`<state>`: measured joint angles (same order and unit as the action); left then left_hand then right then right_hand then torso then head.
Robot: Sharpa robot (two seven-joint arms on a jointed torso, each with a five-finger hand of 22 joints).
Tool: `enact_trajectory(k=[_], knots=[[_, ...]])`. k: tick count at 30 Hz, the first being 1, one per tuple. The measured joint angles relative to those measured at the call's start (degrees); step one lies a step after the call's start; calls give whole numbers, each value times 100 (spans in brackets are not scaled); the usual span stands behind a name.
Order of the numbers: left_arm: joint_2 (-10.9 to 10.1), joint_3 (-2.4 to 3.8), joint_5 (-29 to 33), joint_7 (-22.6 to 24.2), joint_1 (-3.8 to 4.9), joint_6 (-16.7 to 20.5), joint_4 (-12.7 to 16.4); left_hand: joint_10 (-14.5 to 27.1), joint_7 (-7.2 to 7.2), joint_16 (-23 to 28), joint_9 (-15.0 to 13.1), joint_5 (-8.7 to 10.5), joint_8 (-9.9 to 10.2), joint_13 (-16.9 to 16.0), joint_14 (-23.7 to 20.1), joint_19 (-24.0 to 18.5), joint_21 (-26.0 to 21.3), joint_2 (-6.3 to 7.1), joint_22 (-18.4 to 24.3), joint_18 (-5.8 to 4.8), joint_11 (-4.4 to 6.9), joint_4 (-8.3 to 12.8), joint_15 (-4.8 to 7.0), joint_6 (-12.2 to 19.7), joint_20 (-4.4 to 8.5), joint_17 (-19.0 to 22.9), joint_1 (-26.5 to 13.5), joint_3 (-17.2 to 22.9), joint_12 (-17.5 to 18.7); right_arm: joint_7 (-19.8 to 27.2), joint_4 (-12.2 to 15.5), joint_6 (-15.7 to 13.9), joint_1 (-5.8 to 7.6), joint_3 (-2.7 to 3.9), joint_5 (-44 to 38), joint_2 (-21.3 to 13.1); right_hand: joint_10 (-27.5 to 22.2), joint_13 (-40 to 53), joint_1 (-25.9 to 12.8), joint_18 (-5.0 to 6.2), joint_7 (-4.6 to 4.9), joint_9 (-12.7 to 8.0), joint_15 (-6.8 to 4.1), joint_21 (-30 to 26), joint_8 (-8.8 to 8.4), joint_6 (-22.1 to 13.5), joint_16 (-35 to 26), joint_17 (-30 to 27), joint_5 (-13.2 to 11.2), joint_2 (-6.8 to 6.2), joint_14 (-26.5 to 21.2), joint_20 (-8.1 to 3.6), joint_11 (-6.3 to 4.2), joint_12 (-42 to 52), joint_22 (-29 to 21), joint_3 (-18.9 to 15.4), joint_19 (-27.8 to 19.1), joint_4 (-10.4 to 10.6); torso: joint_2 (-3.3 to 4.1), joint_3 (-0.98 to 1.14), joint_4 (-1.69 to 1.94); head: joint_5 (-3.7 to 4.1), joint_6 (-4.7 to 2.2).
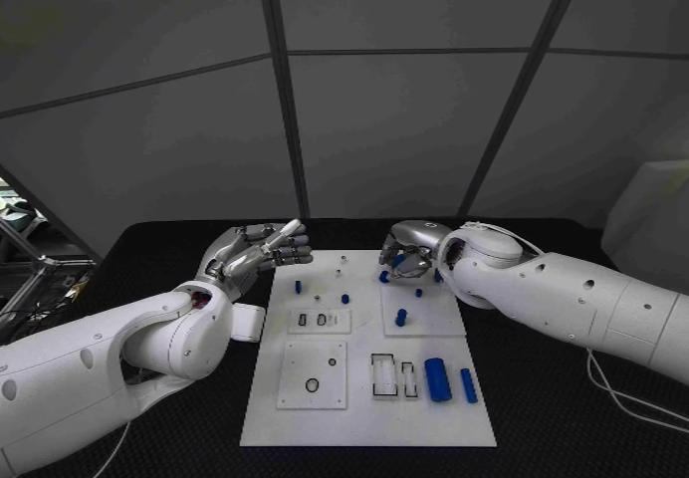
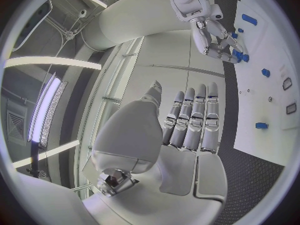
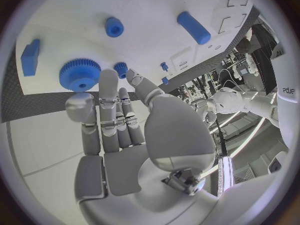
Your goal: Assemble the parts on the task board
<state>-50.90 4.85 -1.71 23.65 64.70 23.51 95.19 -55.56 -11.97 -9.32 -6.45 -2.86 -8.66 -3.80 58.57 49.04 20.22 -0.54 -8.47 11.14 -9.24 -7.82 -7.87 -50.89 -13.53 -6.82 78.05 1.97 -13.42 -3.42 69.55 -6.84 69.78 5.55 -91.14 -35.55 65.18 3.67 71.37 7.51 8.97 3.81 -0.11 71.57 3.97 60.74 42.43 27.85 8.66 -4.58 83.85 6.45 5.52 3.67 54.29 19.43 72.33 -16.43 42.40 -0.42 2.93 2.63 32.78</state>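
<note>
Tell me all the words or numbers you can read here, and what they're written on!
"arpa": dark letters running along the white arm at the rim of the right wrist view; the start of the word is cut off.
No words or numbers can be read on the task board or the blue parts.

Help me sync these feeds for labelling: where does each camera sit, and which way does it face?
Head view: on the robot's head, looking down at the task board; both arms, left hand, right hand show.
Left wrist view: behind the left hand, facing the board's edge; right hand also visible.
Right wrist view: behind the right hand, facing the blue gear.
All share the board.
</note>
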Motion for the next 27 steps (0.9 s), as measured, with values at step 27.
enact_trajectory(k=[27], knots=[[8, 3, 0, -56, 2, -79, -1, 24, 0, 54, 5, 0, 41, -1, -21, -42, 0, 0, 23, 0, -22, 16, -21, 0, -41, -1, 0, -16, 57, -129, -161, 395, 6, 0, -161, 201, 352, 4, -226, -267, -144, 9, 21, 993, 0, 311, 1940, 1940, 30, 323, 20, -51, -123, 0, 1635, 423, 684, 96, 44, 4, 32, 2, 66]])
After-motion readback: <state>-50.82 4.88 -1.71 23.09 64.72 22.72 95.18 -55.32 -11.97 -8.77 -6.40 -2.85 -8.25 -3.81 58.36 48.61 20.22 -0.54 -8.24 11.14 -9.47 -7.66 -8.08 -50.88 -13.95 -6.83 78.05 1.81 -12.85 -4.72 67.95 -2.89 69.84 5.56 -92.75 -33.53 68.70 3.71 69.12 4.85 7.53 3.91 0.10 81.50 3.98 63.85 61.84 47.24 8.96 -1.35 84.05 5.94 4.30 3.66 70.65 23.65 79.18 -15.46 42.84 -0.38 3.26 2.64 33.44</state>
